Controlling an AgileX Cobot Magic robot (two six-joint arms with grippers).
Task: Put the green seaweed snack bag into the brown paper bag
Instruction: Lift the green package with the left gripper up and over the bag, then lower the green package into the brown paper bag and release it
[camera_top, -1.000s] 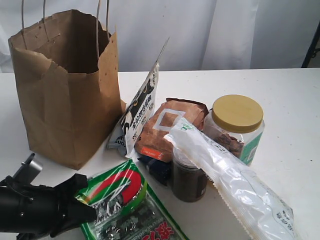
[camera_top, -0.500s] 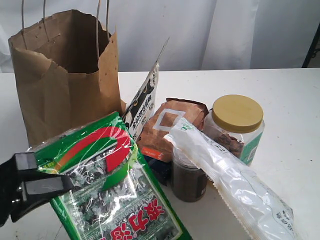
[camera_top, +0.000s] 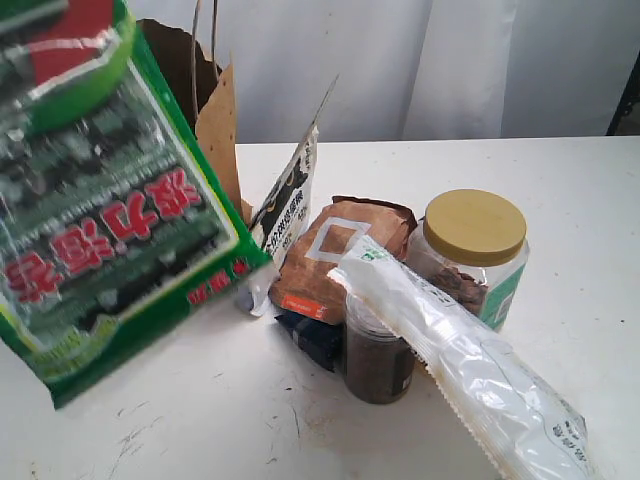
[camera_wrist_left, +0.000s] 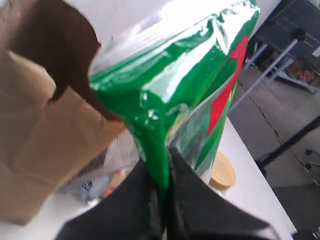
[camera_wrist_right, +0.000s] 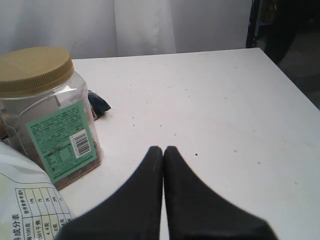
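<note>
The green seaweed snack bag hangs in the air, filling the upper left of the exterior view and covering most of the brown paper bag. In the left wrist view my left gripper is shut on the green seaweed snack bag's edge, with the brown paper bag's open mouth just beside it. The left gripper itself is hidden in the exterior view. Over bare table, my right gripper is shut and holds nothing.
On the white table stand a yellow-lidded clear jar, a small dark jar, a brown pouch with a white square, a white-and-black upright pouch and a long clear-white packet.
The left gripper has lifted the green seaweed snack bag from the table's front up and to the left, in front of the brown paper bag's top. The right gripper's earlier state is not shown.
</note>
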